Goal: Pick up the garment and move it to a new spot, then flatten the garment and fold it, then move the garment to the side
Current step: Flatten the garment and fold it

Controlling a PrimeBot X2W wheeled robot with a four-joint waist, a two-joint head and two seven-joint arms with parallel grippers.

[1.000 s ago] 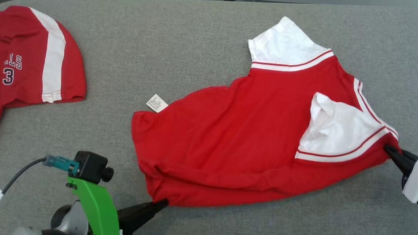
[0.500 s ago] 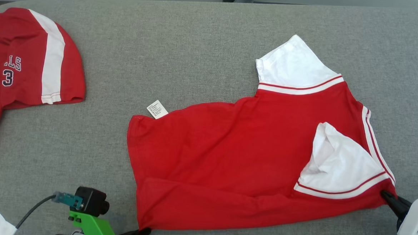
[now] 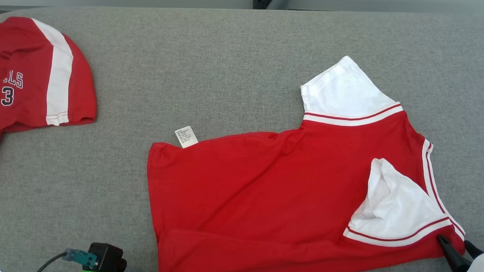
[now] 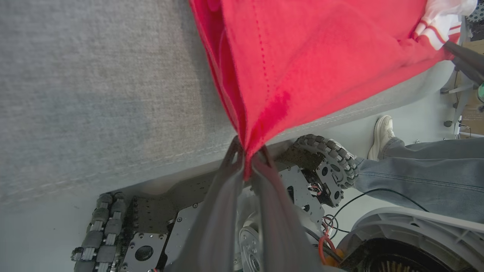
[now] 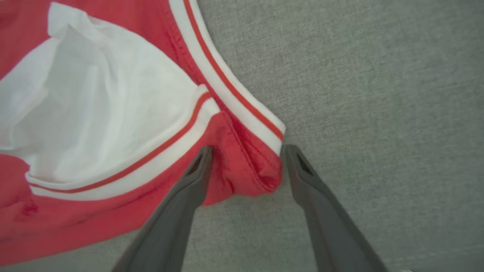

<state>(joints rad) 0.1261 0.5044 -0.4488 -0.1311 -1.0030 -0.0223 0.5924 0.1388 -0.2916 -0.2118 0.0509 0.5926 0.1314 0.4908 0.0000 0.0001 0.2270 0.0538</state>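
At the far left of the grey tabletop (image 3: 229, 69) lies a second red shirt (image 3: 34, 75) with a white stripe and dark lettering, well apart from the rest. At the near left edge a small black camera (image 3: 104, 258) with a teal plug peeks into the head view. The left hand (image 4: 247, 153) is clamped on the near left corner of the garment (image 3: 263, 195), its two dark fingers pressed together with red cloth pinched between them. That corner is drawn just past the near edge of the tabletop. Below it the left wrist view shows the robot's wheeled base (image 4: 329, 158), and beside that a person's leg (image 4: 416, 177) in jeans with a white shoe (image 4: 382, 132). The garment itself is spread red side up across the middle and right of the tabletop. A white label (image 3: 187, 136) juts out at its far left corner. One white sleeve (image 3: 343, 91) points to the far side and another white sleeve (image 3: 395, 206) is crumpled near the right end. At the near right corner the right hand (image 5: 247, 149) stands with its fingers apart, one on either side of the bunched red hem and striped white trim, not gripping the cloth.
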